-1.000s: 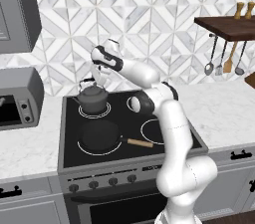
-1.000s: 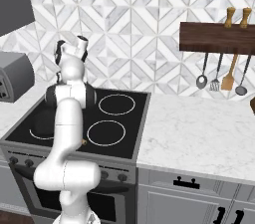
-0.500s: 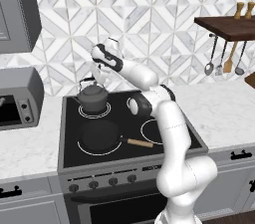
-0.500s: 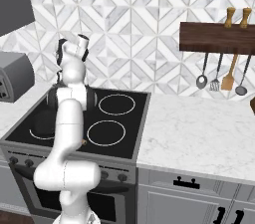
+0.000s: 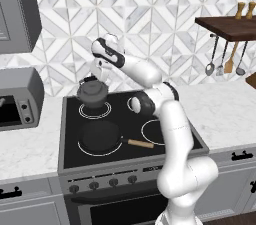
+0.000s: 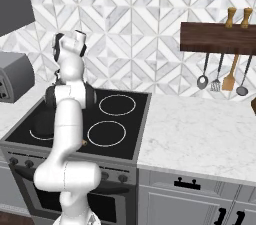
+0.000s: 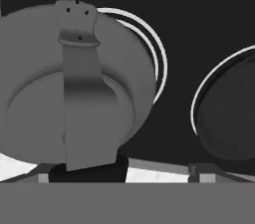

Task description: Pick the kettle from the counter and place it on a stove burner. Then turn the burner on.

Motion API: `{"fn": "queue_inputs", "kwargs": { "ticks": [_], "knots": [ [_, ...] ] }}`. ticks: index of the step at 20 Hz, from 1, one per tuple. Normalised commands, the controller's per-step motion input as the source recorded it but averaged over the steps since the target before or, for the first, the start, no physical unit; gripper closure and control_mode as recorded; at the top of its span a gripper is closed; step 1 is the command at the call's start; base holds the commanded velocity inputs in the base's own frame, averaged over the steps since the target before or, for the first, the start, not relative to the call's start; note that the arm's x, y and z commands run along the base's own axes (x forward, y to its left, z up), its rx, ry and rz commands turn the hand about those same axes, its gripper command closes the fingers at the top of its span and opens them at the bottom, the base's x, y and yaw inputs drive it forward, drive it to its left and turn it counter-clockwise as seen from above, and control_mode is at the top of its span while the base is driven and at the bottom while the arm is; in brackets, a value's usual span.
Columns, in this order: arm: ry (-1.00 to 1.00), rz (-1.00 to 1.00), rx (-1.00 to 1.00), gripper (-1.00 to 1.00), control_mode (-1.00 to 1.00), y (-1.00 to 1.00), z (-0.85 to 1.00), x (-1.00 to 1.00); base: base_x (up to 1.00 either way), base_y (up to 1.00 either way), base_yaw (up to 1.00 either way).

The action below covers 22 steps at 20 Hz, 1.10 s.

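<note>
The dark grey kettle [image 5: 92, 93] is tilted and raised off the back-left stove burner [image 5: 96, 112], a double white ring in the black glass. My gripper [image 5: 102, 75] has the kettle's handle between its fingers and carries the kettle. From the hand view I look straight down on the kettle [image 7: 74, 83]. Its arched handle [image 7: 82, 98] runs up the middle and the burner's double ring [image 7: 158, 61] peeks out beside it. My gripper [image 7: 124, 173] has its tips spread wide at the bottom. The white marble counter [image 5: 225, 104] lies to the right of the stove.
A black frying pan [image 5: 100, 136] with a wooden handle [image 5: 141, 144] sits on the front-left burner, close to the kettle. A row of knobs [image 5: 95, 185] lines the stove front. A toaster oven [image 5: 20, 96] stands at left. Utensils [image 5: 225, 61] hang under a wooden shelf at right.
The kettle has been lifted and tipped above the same burner and my hand rose with it, with only a slight shift of the arm.
</note>
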Motion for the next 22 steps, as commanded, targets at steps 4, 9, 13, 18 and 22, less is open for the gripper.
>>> {"fn": "queue_inputs", "kwargs": {
  "ticks": [4,9,13,18,22],
  "knots": [
    [0.00,0.00,0.00,-1.00,-1.00,0.00,0.01,-0.94,0.00,0.00,0.00],
    [0.00,0.00,0.01,-1.00,-1.00,0.00,0.00,-0.20,0.00,0.00,0.00],
    [-0.01,0.00,0.00,-1.00,-1.00,-0.12,0.00,0.05,0.00,0.00,0.00],
    [-0.02,0.00,0.02,-1.00,-1.00,-0.01,-0.14,0.01,0.00,0.00,0.00],
    [0.00,0.00,0.03,-1.00,-1.00,0.00,-0.22,0.00,0.00,0.00,0.00]
  ]
}}
